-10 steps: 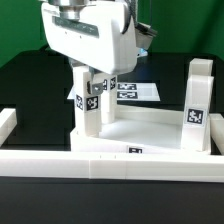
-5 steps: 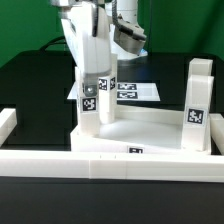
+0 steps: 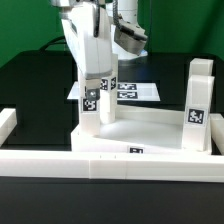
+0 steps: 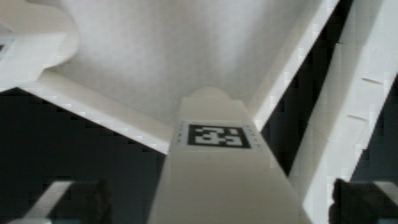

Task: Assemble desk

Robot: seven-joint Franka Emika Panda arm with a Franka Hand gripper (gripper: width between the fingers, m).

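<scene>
Green backdrop, black table, bright light.

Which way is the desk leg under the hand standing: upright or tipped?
Upright: the leg rises vertically from the tabletop's corner, beneath the hand.

Bright, even light; whites glare, and the wrist view is blurred.

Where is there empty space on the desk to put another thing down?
The middle of the tabletop is bare, between the leg under the gripper and the other leg. The black table beside the marker board is bare too. Around the gripper it is crowded.
</scene>
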